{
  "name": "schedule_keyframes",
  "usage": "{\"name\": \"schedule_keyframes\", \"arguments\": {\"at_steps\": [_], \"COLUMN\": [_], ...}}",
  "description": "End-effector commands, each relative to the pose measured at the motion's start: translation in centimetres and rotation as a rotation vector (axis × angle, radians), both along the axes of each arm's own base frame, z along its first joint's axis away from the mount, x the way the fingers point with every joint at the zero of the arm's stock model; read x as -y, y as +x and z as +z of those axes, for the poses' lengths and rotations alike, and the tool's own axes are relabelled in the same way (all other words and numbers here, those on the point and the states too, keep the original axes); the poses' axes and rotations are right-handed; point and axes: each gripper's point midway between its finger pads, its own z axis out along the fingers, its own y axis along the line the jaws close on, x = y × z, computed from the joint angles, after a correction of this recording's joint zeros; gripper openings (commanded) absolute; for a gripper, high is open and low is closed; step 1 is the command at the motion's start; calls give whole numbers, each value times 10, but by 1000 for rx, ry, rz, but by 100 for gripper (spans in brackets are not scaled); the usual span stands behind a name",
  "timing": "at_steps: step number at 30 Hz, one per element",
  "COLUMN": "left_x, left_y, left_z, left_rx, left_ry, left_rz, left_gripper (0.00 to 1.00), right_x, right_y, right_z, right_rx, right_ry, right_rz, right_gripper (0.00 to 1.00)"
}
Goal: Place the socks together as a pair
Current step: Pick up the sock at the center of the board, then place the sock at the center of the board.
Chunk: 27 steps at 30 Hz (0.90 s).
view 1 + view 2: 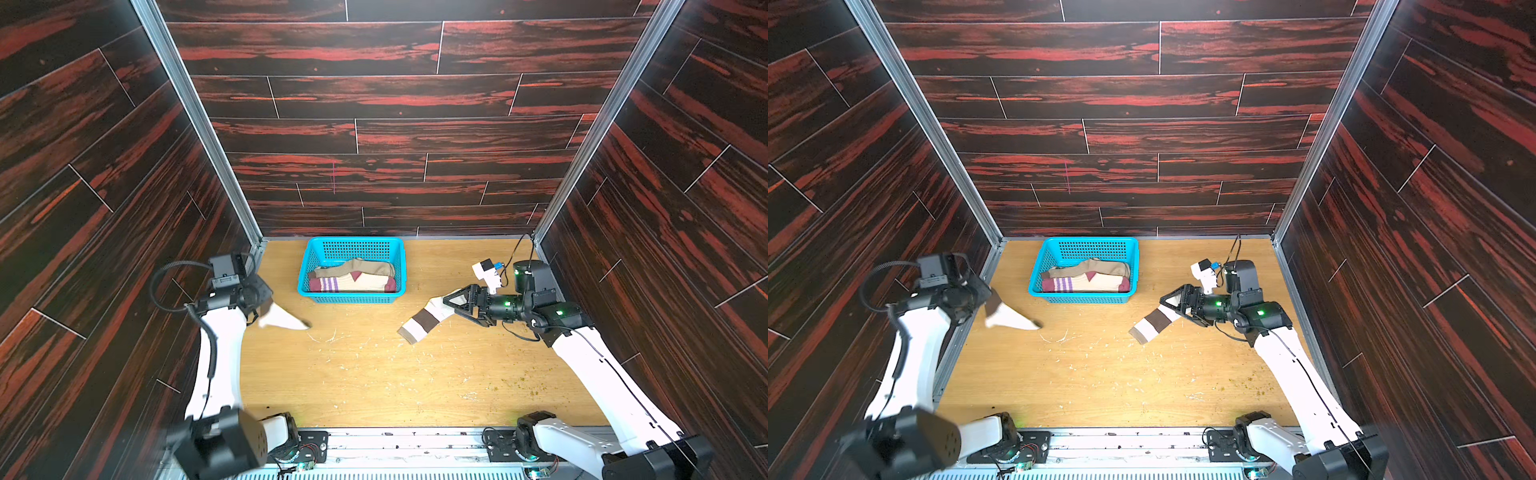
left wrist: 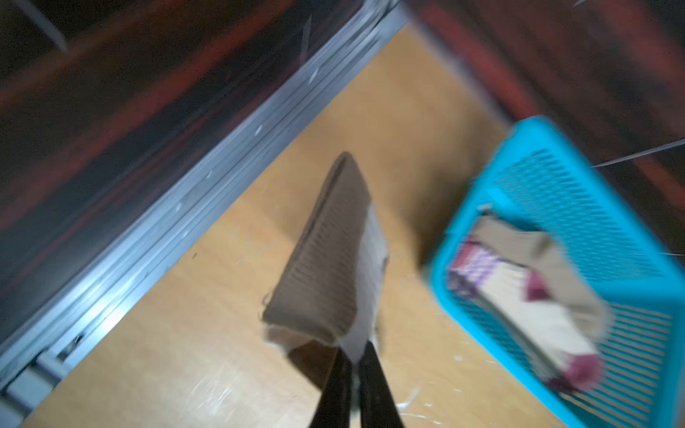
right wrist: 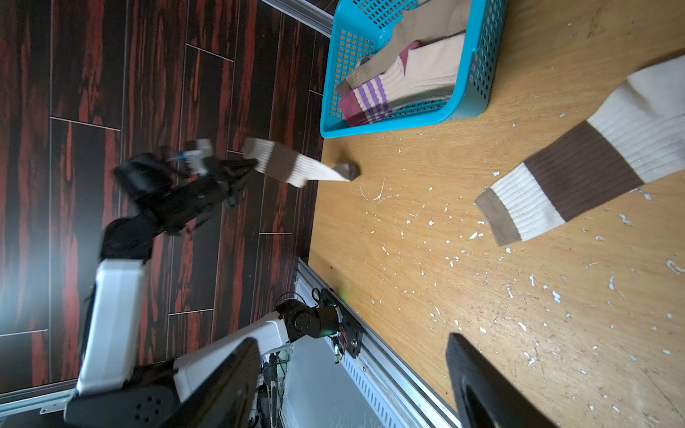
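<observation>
Socks of the white-and-brown-banded pair are the 2 not yet in the basket (image 1: 353, 297), and they lie well apart. The lifted sock (image 1: 284, 319) hangs at the table's left edge from the left gripper (image 1: 261, 304), whose fingers (image 2: 333, 392) are clenched on its cuff end. Its dark toe dips toward the table (image 1: 374, 374), though I cannot tell whether it touches.

The lying sock (image 1: 428, 322) rests flat on the right half of the table, cuff toward the middle. The right gripper (image 1: 459, 300) hovers over its foot end, jaws spread wide, with nothing between them in the right wrist view.

Inside the blue basket, by the back wall, a maroon-beige sock with purple stripes (image 1: 353, 284) and tan socks (image 1: 357, 268) are stacked together. How many cannot be counted, and no argyle shows.

By my judgement the other pairs look stowed and 1 pair is left. The lifted sock must be carried across and laid on the lying sock, cuffs aligned.
</observation>
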Motion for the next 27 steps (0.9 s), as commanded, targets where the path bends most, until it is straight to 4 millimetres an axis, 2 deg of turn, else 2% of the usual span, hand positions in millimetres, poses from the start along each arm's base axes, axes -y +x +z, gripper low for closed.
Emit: {"name": "schedule_keyframes", "arguments": {"at_steps": [1,4,7,13,19,27], "left_x": [28,51,69,91,121,128], "left_y": [-15,-21,-26,-31,-30,-37], "left_z": [33,59,71,75,89,89], "left_rx": [32,87,126,145,213,208], "left_ry": [9,-10,-50,-73,-124,-87], "left_rz": [-94,-177,-236,-295,-365,-388], "left_gripper": [10,10,11,11,11,11], "right_x": [-4,-5,-5,-4,0,3], "right_y": [-1,0,-1,-5,-12,-18], "right_z": [0,1,3,0,-6,-11], "right_rx": [1,4,8,2,-2,-12], "right_ry": [8,10,14,-1,-24,-33], "right_rz": [20,27,34,40,39,37], "right_gripper": [82,82,82,82,82,82]}}
